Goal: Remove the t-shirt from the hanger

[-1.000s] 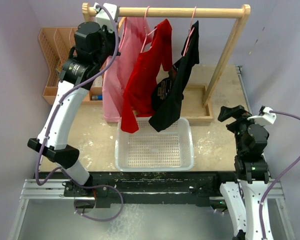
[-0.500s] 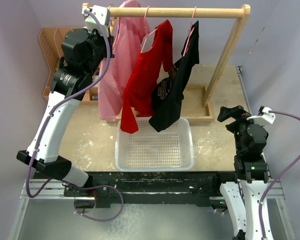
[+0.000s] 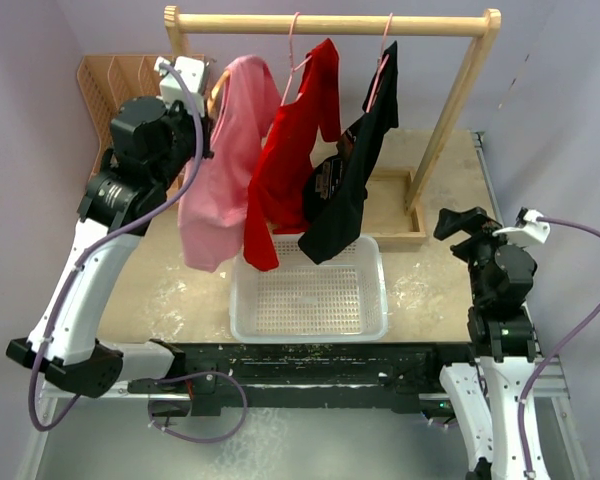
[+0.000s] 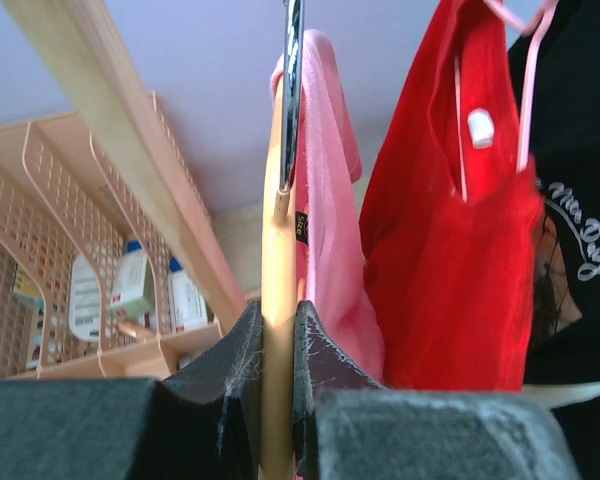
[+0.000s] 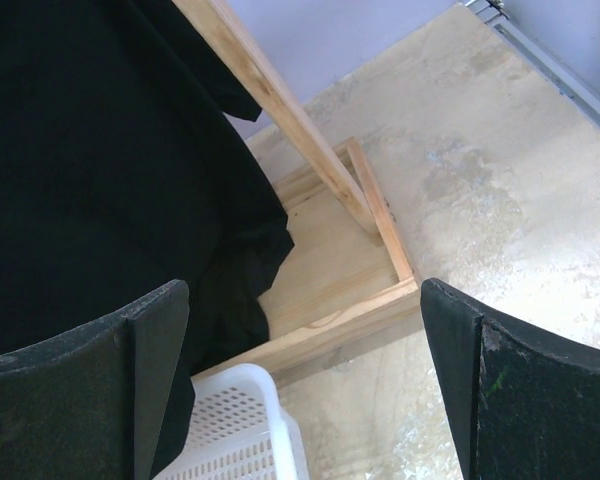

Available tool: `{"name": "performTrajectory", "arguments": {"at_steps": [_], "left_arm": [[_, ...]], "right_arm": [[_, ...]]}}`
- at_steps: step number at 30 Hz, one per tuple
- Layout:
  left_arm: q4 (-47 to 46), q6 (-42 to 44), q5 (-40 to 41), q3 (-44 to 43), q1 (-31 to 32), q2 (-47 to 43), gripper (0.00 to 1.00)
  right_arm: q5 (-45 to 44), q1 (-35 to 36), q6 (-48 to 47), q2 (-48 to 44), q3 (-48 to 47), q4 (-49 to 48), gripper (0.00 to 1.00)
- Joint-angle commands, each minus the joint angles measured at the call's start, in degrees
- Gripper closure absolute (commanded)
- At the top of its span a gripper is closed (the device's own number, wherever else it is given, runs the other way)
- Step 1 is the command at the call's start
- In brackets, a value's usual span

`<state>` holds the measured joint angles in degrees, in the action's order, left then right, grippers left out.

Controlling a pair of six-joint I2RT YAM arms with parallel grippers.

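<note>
Gripped a wooden hanger [image 4: 277, 260] carrying a pink t-shirt [image 3: 220, 170] in the clenched left gripper [image 4: 277, 345], beside a red shirt [image 4: 450, 250]; held the right gripper [image 5: 302, 292] spread wide above the table [image 5: 480, 200].

The left arm [image 3: 88, 272] reaches up from the table's near-left corner toward the far-left corner, its left gripper [image 4: 278, 338] clamped on a wooden hanger [image 4: 275, 240]. The right arm [image 3: 500, 300] stands folded by the right edge, its right gripper [image 5: 300, 300] spread wide and holding nothing.

Top camera looks down; wrist cameras look forward, sharing black shirt [image 5: 80, 150].
</note>
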<state>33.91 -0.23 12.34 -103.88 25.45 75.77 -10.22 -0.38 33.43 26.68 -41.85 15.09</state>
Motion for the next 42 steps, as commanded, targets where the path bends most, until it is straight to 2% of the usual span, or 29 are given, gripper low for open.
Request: {"name": "performTrajectory", "arguments": {"at_steps": [1, 6, 12, 15, 19, 25, 34, 42], "left_arm": [[0.04, -2.77, 1.36, 3.13, -0.4, -6.92, 1.0], [6.8, -5.26, 1.57, 4.28, -0.4, -10.93, 1.0], [12.8, -7.67, -0.52, 5.52, -0.4, -14.8, 1.0], [15.9, -8.27, -1.19, 5.77, -0.4, -16.2, 1.0], [18.0, -8.84, -1.56, 5.87, -0.4, -18.37, 1.0], [19.8, -9.09, -4.43, 5.06, -0.4, -20.06, 1.0], [22.03, -8.78, -8.42, 4.04, -0.4, -21.81, 1.0], [20.75, -9.31, -8.13, 8.64, -0.36, -25.96, 1.0]], "right_arm": [[2.58, 0.21, -1.08, 1.32, -1.18, -5.79, 0.0], [5.28, 0.21, -2.15, 2.65, -2.36, -8.73, 0.0], [12.06, 0.2, -4.03, 6.56, -6.69, -12.19, 0.1], [15.63, 0.57, -4.55, 10.14, -9.27, -13.42, 0.11], [13.41, 4.14, -6.09, 12.84, -11.77, -15.52, 0.11], [8.06, 15.39, -9.56, 19.41, -19.5, -17.62, 0.13], [-7.69, 42.6, -21.81, 35.76, -37.1, -18.19, 0.13], [-8.17, 53.97, -25.54, 47.98, -46.9, -21.39, 0.21]]}}
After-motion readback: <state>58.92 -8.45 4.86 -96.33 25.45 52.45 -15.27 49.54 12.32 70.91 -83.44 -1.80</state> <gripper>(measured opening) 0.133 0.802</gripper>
